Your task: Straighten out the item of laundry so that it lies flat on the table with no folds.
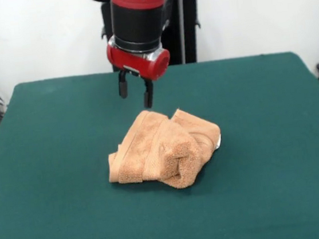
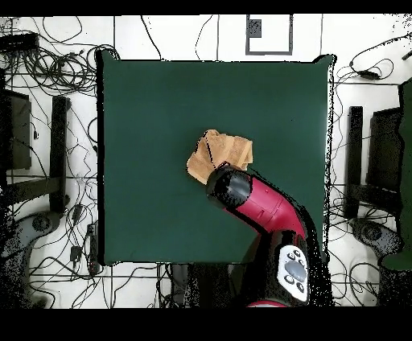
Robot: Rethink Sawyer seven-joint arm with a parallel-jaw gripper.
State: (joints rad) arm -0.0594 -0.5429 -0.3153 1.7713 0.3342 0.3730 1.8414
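Towel [image 1: 164, 152]: one, crumpled; one gripper [image 1: 135, 94] spread above.

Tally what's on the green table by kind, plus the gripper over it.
Towel, orange-tan, crumpled in a folded heap: 1
Table, dark green top: 1
Gripper, open, hanging above the table just behind the towel, holding nothing: 1
Total: 3
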